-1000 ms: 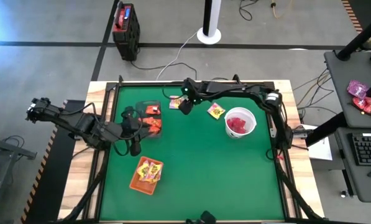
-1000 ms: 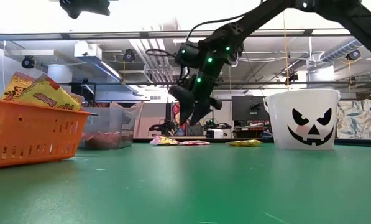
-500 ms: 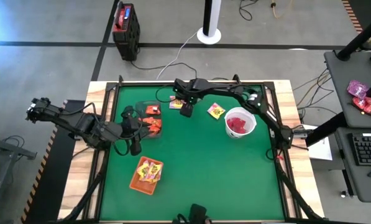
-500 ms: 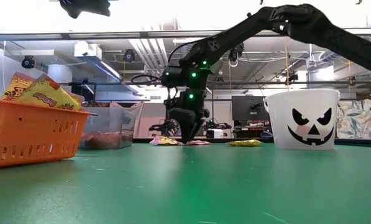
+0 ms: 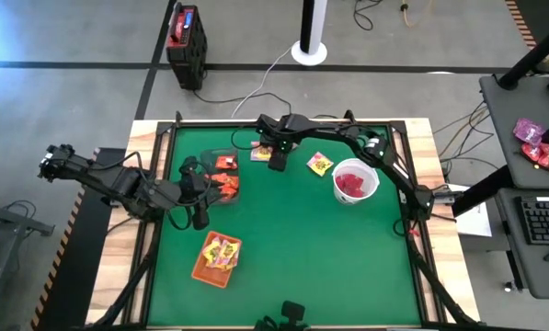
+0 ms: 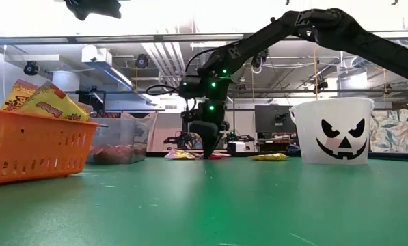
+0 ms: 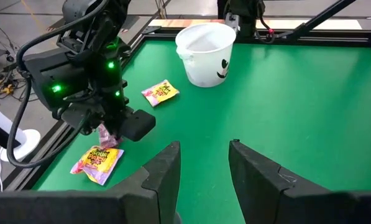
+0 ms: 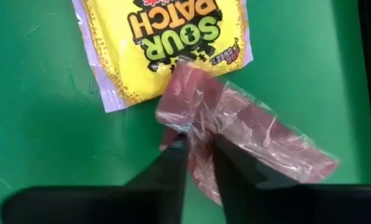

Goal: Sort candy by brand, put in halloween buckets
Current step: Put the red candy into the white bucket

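My right gripper [image 8: 201,163] is down on the green table at its far side, shut on a red translucent candy packet [image 8: 247,127]. The packet lies partly over a yellow Sour Patch pack [image 8: 166,43]. A second yellow pack [image 5: 320,164] lies between these and the white bucket [image 5: 355,181], which has red candy in it. The dark tub [image 5: 223,173] stands at the far left and the orange tray [image 5: 217,257], filled with yellow packs, at the near left. My left gripper [image 7: 204,163] stands open and empty, above the table between tub and tray. My right gripper pinches the red packet between its two fingers at the packet's edge [image 8: 194,140], close to the corner that lies over the Sour Patch pack. The fingers [image 6: 205,145] come from above, pointing down. The packet's other end [image 8: 297,155] lies flat on the table.
A red-and-black box [image 5: 186,41] sits on the floor beyond the table's far left corner. The table's middle and near right [image 5: 329,257] are bare green surface. A desk with more candy [image 5: 536,142] stands to the right of the table.
My right gripper has come down from above the table onto the candy lying beside the dark tub. The left arm has kept still.
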{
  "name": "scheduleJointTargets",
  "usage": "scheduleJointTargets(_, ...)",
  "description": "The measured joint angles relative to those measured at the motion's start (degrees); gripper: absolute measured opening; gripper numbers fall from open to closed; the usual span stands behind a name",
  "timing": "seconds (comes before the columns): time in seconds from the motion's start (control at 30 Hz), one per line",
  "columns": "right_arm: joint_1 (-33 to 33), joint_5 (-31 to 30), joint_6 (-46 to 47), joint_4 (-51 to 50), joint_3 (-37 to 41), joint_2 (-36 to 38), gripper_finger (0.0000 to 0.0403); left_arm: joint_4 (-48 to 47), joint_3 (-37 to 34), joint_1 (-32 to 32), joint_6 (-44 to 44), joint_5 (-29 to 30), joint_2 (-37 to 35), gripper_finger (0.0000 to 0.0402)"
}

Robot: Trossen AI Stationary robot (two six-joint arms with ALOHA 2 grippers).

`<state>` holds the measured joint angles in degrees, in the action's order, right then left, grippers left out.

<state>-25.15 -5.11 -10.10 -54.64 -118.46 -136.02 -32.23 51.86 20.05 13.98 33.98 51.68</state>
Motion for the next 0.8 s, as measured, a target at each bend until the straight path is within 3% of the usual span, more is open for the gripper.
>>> scheduleJointTargets(0.1, 0.06, 0.67, 0.06, -1.37, -0.06, 1.14, 0.0019, -0.02, 0.00, 0.00, 0.00, 0.00, 0.00, 0.0121)
scheduleJointTargets(0.23, 0.47, 1.49, 0.46, -4.07, 0.01, 4.23, 0.0012, -0.02, -0.01, 0.00, 0.02, 0.00, 0.04, 0.0121)
scheduleJointTargets(0.4, 1.61, 1.08, 3.29, -10.23, -0.19, 13.26, 0.0010, -0.02, -0.02, 0.00, 0.26, 0.00, 0.19, 0.0121)
scheduleJointTargets(0.8, 8.39, 1.20, 22.32, -35.89, 1.40, 34.32, 0.0009, 0.08, -0.02, 0.00, 0.46, -0.03, 2.41, 0.0121)
